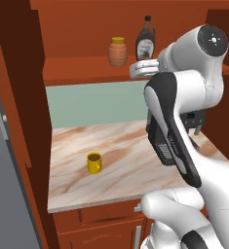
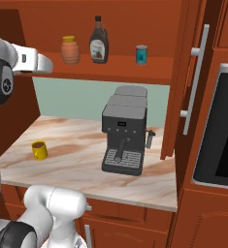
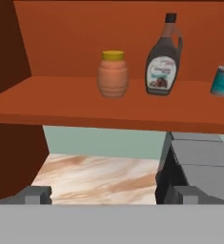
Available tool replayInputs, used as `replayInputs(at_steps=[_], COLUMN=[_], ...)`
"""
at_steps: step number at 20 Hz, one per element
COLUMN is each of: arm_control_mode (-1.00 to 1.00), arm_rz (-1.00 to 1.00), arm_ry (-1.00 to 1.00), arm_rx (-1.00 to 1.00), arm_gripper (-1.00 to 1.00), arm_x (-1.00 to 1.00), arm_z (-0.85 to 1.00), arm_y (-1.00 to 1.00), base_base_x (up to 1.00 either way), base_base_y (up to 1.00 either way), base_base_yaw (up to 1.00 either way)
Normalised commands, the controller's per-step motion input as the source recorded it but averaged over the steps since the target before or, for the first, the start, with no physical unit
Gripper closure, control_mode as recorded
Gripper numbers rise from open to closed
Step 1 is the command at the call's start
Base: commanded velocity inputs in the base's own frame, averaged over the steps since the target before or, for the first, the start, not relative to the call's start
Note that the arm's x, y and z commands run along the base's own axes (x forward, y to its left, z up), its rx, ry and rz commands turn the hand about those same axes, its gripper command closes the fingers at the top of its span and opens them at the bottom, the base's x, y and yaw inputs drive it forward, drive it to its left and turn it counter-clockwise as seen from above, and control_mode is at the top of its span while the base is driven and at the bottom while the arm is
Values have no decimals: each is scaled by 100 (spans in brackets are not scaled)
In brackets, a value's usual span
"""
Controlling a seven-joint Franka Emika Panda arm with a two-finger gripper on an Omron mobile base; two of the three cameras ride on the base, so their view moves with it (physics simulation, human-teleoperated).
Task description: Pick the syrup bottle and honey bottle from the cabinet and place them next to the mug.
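Left base view
- Syrup bottle [image 1: 145, 39]: seen upright on the cabinet [image 1: 86, 68] shelf, long axis vertical, dark cap on top, white label turned toward the camera.
- Honey bottle [image 1: 118, 51]: seen upright just left of the syrup bottle, apart from it, yellow lid up.
- Mug [image 1: 94, 163]: set upright on the marble surface [image 1: 125, 160] below the shelf, dark inside facing up; the handle cannot be made out.
- Arm: the forearm is raised in front of the shelf edge, just below the syrup bottle; the fingers are hidden behind the arm.

Right base view
- Syrup bottle [image 2: 99, 40]: shown upright at mid-shelf, between the honey bottle [image 2: 70, 50] and a small teal can [image 2: 141, 54].
- Mug [image 2: 39, 149]: shown at the left part of the surface, well apart from the coffee machine [image 2: 124, 136].
- Arm: the wrist is seen at the left edge, at shelf height, left of the honey bottle.

Hand view
- End effector [image 3: 111, 195]: the two dark fingertips [image 3: 36, 195] are held wide apart; nothing is held or touched between them.
- Aim: the camera is pointed at the shelf front, with the honey bottle [image 3: 113, 75] above centre and the syrup bottle [image 3: 163, 59] to its right, both upright.
- Teal can [image 3: 223, 81]: seen at the right edge on the same shelf.
- Below the shelf: the marble surface and the top of the coffee machine [image 3: 199, 164] are visible.
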Motion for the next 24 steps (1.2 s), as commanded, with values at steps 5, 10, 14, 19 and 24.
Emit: replayInputs(at_steps=[5,10,14,19,24], arm_control_mode=[-100,-100,-100,-100,-100], arm_rz=[-6,-1,5,6,1], arm_ry=[0,0,-1,0,0], arm_rx=[0,7,14,3,0], arm_gripper=[-100,-100,-100,-100,-100], arm_x=[39,44,23,20,42], arm_z=[5,7,4,2,11], arm_y=[-5,-17,-12,0,2], base_base_x=[0,0,0,0,0], base_base_y=[0,0,0,0,0], base_base_yaw=[0,0,0,0,0])
